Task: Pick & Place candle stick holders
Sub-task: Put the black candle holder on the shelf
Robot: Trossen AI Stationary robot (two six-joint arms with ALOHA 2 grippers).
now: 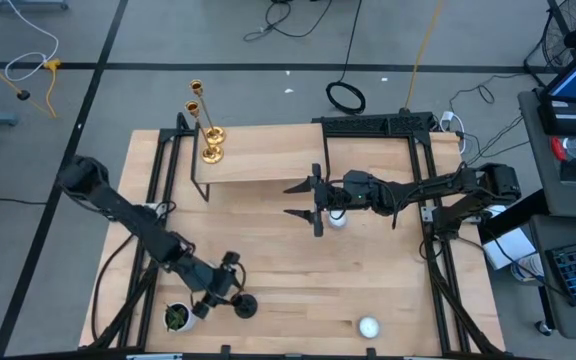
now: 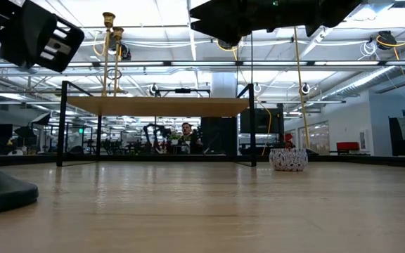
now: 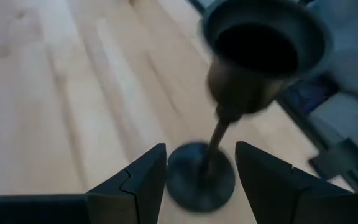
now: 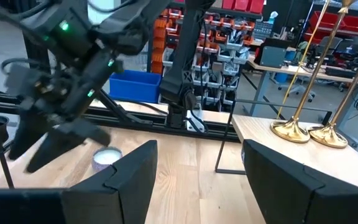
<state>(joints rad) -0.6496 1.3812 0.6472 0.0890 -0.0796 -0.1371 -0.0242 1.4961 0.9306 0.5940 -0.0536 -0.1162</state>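
Item: black candlestick [image 3: 229,124], upright on the wooden table [image 1: 388,280] just beside the potted plant [image 1: 177,317]. My left gripper [image 3: 201,180] gapes around its stem, holding nothing. Risk: closing off-centre could topple it. Right gripper [image 1: 308,200] open above a tealight cup [image 1: 337,219]. Room: workshop clutter beyond.

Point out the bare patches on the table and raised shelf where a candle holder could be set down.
The shelf is bare except for the gold candlesticks at its left end. The table's middle is open, between the right gripper and the tealight cup at the near edge. It is crowded at the near-left corner: left gripper, black candlestick, and plant.
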